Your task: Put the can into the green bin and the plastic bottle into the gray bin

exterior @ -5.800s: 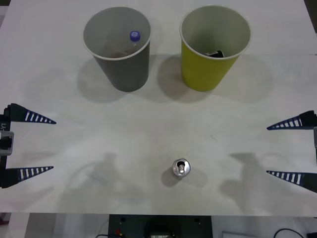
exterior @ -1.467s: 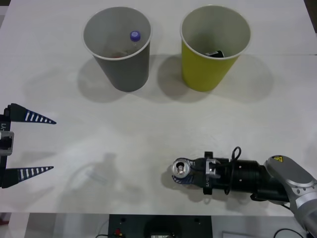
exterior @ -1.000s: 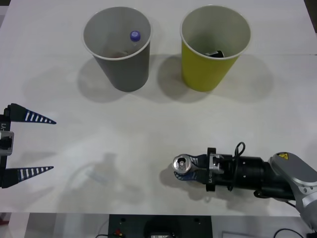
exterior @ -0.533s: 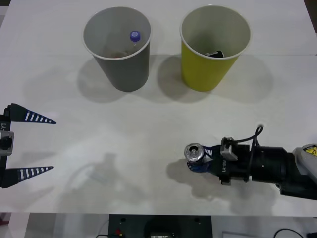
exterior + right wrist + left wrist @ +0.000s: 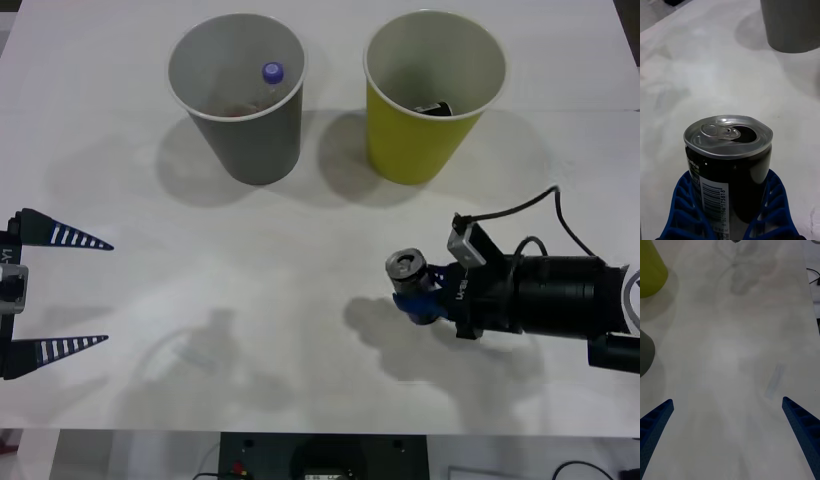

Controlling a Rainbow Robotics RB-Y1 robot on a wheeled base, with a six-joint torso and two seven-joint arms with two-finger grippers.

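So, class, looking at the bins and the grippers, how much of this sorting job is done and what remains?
Done: the plastic bottle stands inside the gray bin. In hand: the right gripper is shut on the can, lifted off the table, short of the green bin. Left: carry the can over the green bin and release it. The left gripper waits open at the table's left edge.
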